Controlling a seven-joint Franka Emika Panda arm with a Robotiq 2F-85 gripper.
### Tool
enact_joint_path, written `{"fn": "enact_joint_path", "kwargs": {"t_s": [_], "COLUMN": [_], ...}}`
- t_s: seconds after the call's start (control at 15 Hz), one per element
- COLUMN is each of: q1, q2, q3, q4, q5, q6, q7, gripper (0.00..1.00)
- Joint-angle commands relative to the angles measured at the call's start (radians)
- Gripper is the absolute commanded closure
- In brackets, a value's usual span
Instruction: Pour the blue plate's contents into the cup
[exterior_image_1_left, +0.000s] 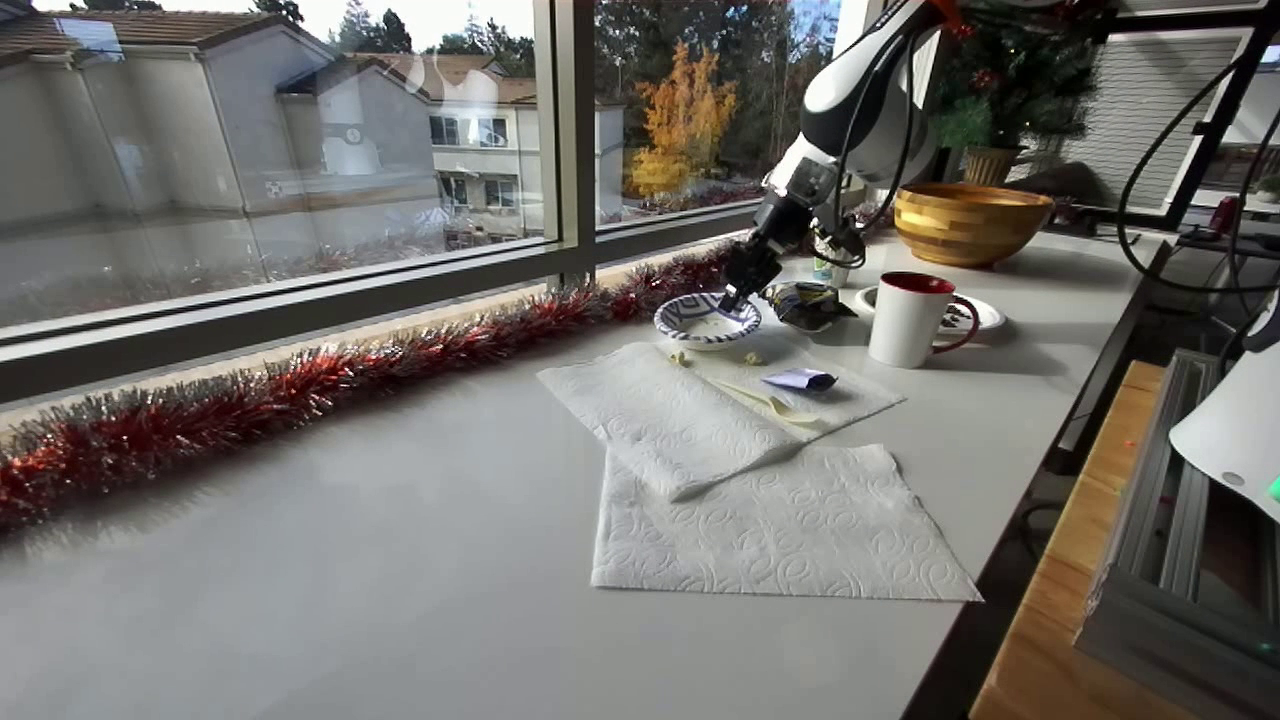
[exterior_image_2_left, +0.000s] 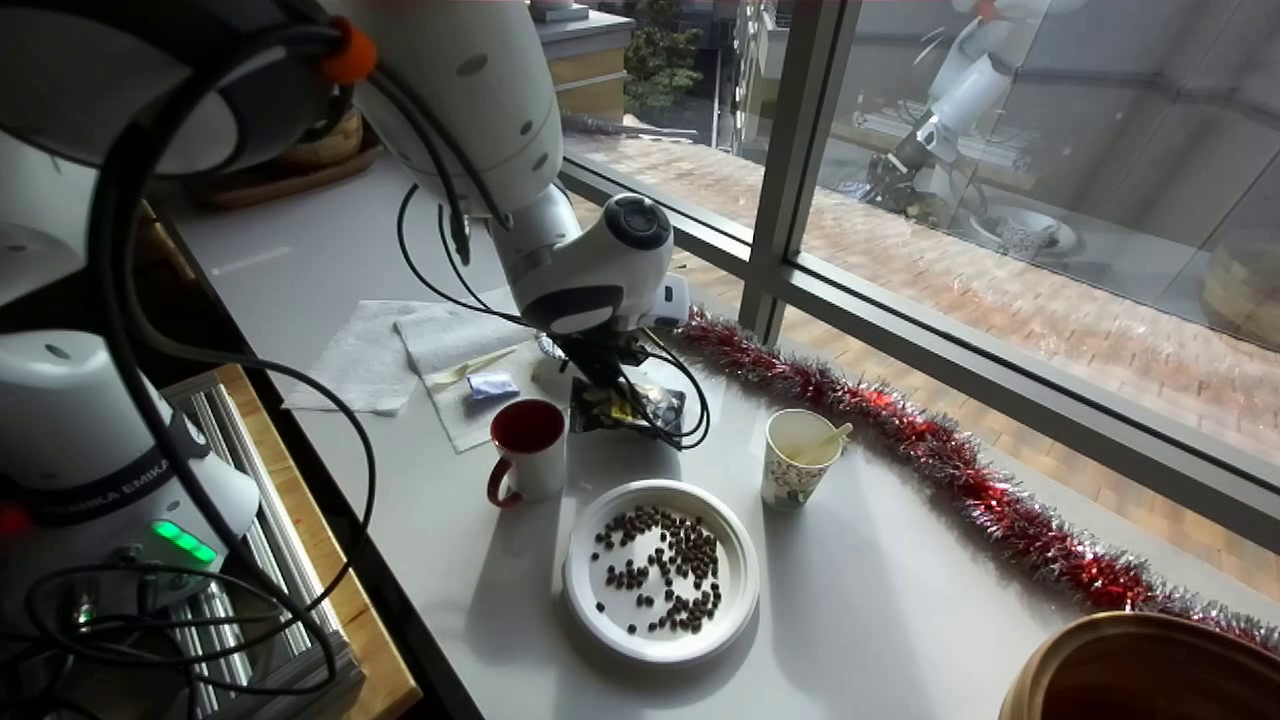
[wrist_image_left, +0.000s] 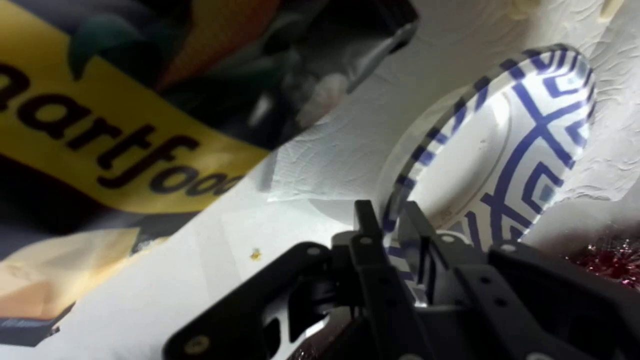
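The blue plate (exterior_image_1_left: 705, 338), a shallow white dish with a blue pattern, sits at the back edge of the paper towels by the window. It fills the right of the wrist view (wrist_image_left: 537, 130); the visible part of its inside looks bare except for tiny specks. In an exterior view only a sliver of it (exterior_image_2_left: 550, 347) shows behind the arm. My gripper (wrist_image_left: 388, 206) points down at the plate's near rim, with the rim between its two fingers and gaps visible beside it. The gripper (exterior_image_1_left: 735, 300) also shows in an exterior view. The cup (exterior_image_1_left: 900, 325), a white mug with red inside, stands upright nearby (exterior_image_2_left: 545, 475).
A black and yellow snack bag (exterior_image_1_left: 805, 305) lies beside the plate. A white plate of dark beans (exterior_image_2_left: 742, 600), a paper cup with a spoon (exterior_image_2_left: 790, 475) and a golden-brown bowl (exterior_image_1_left: 965, 228) stand beyond. Paper towels (exterior_image_1_left: 780, 530) hold a spoon and wrapper. Tinsel (exterior_image_1_left: 400, 370) lines the window.
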Motion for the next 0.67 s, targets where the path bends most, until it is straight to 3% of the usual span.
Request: {"fn": "enact_joint_path", "kwargs": {"t_s": [0.0,0.33,0.47,0.6], "q1": [0.011,0.066,0.108,0.163], "q2": [-0.1,-0.29,-0.357,-0.422], "q3": [0.008,-0.033,-0.085,-0.163], "q4": [-0.042,-0.115,-0.131,-0.145], "q5": [0.046,-0.001,-0.02,-0.039], "q6": [0.03,0.233,0.292,0.339], "q7": [-0.028,-0.003,0.003,0.005], "gripper": [0.5,0.15,0.02,0.0]}}
